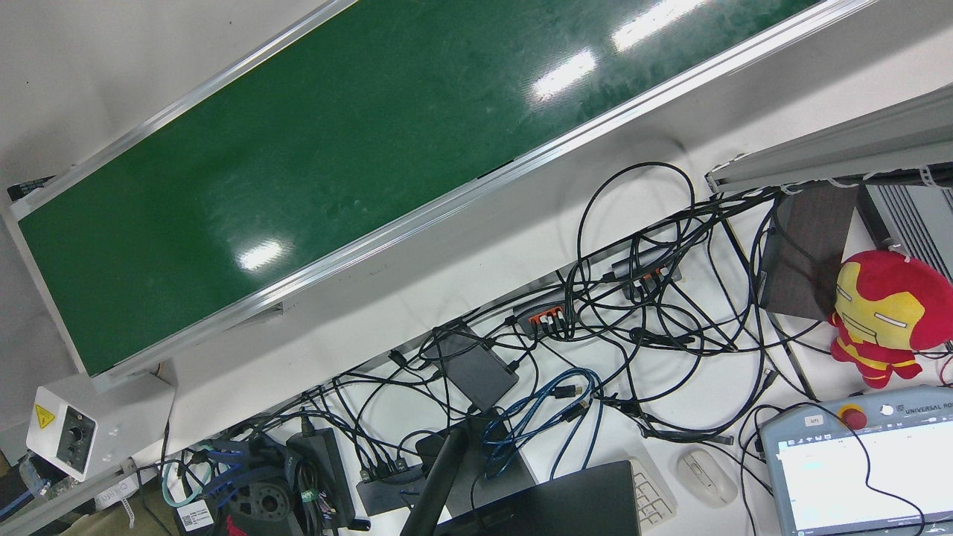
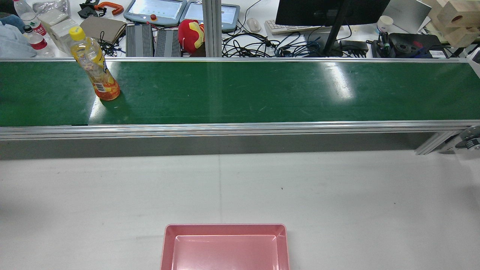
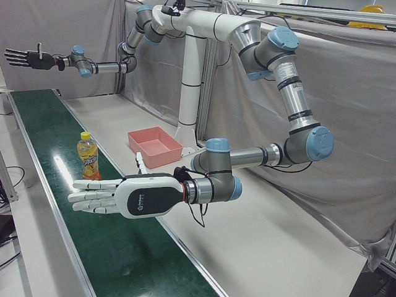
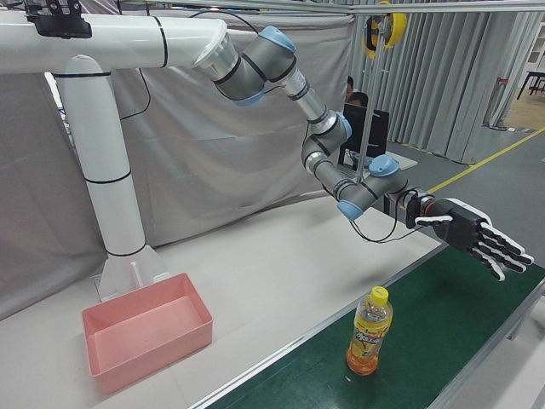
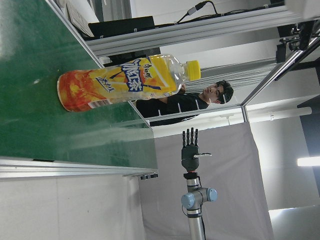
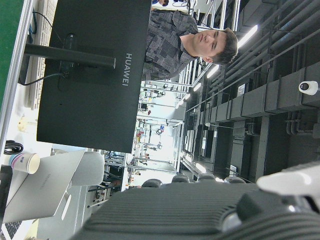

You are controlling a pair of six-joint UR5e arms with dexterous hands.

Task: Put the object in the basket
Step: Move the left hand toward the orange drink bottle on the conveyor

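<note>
A yellow-capped orange drink bottle (image 2: pixel 96 71) stands upright on the green conveyor belt (image 2: pixel 240 92) near its left end. It also shows in the left-front view (image 3: pixel 88 157), the right-front view (image 4: pixel 368 334) and the left hand view (image 5: pixel 120 83). The pink basket (image 2: pixel 225 228) sits empty on the white table before the pedestal (image 3: pixel 154 146) (image 4: pixel 146 337). My left hand (image 3: pixel 105 197) is open, fingers stretched flat, above the belt a short way from the bottle (image 4: pixel 479 239). My right hand (image 3: pixel 26 59) is open and held high at the belt's far end (image 5: pixel 189 153).
The belt's aluminium rail (image 2: pixel 240 129) runs between the table and the belt. Beyond the belt lie cables (image 1: pixel 640 298), a monitor (image 2: pixel 330 11), teach pendants (image 2: pixel 155 9) and a red plush toy (image 2: pixel 190 34). A person (image 5: pixel 200 97) stands past the bottle.
</note>
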